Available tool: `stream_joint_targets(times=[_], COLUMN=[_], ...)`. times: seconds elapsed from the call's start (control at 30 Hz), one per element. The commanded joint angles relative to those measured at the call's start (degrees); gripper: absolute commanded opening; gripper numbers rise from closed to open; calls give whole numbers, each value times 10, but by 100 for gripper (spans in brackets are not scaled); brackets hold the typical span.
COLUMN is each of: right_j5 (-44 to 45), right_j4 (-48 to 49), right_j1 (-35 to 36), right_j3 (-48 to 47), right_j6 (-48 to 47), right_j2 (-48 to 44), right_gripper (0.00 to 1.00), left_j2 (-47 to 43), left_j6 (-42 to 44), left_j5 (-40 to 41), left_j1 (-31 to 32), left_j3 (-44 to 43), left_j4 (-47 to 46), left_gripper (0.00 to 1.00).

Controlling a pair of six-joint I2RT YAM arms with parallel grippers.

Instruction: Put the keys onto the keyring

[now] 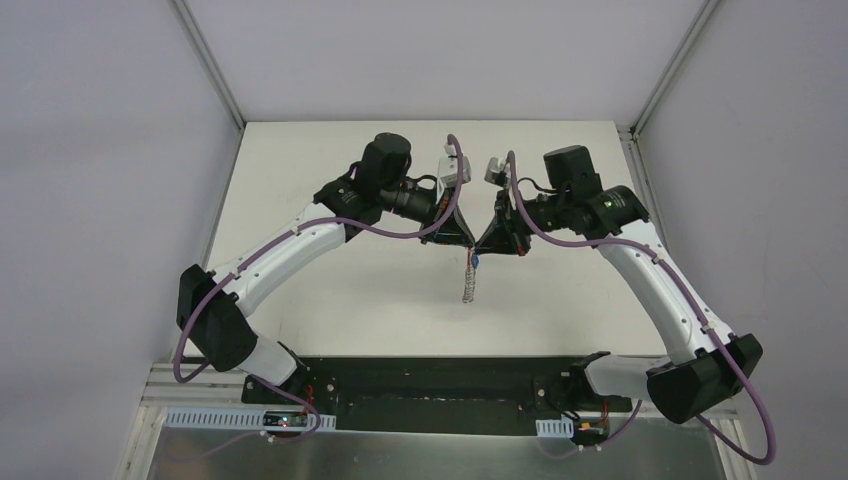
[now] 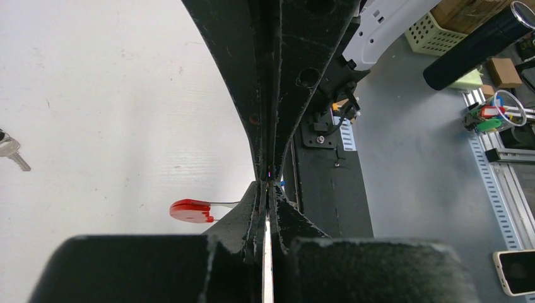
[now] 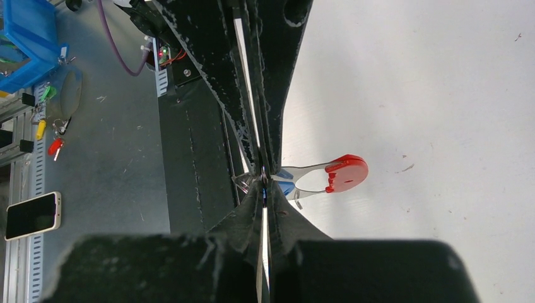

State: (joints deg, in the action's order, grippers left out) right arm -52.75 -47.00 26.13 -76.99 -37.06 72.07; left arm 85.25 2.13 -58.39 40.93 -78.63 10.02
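- The right gripper point(image 3: 262, 183) has its matte black, scuffed fingers pressed flat together, clamped on the keyring point(image 1: 468, 285).
- The left gripper point(image 2: 267, 189) meets it tip to tip, also closed. What it nips is hidden in the pinch.
- The keyring hangs above the white table point(image 1: 330, 180), its silvery chain dangling limp below the tips.
- Its red tab point(image 3: 346, 172) is flat, glossy and rounded with small notches, joined to a thin silver loop.
- Only a sliver of the blue key point(image 3: 285, 187) shows beside the fingertips.
- The silver key point(image 2: 11, 151) lies on the table well apart, cut off by the picture's edge.
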Motion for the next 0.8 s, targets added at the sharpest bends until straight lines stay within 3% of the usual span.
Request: stream_joint_targets(times=[0.0, 0.37, 0.77], right_j5=[-11, -49, -69], right_j4=[22, 70, 69], right_j1=[2, -42, -47], right_j3=[0, 49, 55], right_j6=[6, 28, 28], right_j2=[-14, -74, -68], right_gripper=[0, 25, 24], left_j2=[0, -30, -32], left_j6=[0, -106, -118], left_j5=[-13, -47, -45], left_j1=[5, -6, -6], left_j3=[-20, 23, 28], left_j4=[-11, -119, -137], left_gripper=[0, 0, 0])
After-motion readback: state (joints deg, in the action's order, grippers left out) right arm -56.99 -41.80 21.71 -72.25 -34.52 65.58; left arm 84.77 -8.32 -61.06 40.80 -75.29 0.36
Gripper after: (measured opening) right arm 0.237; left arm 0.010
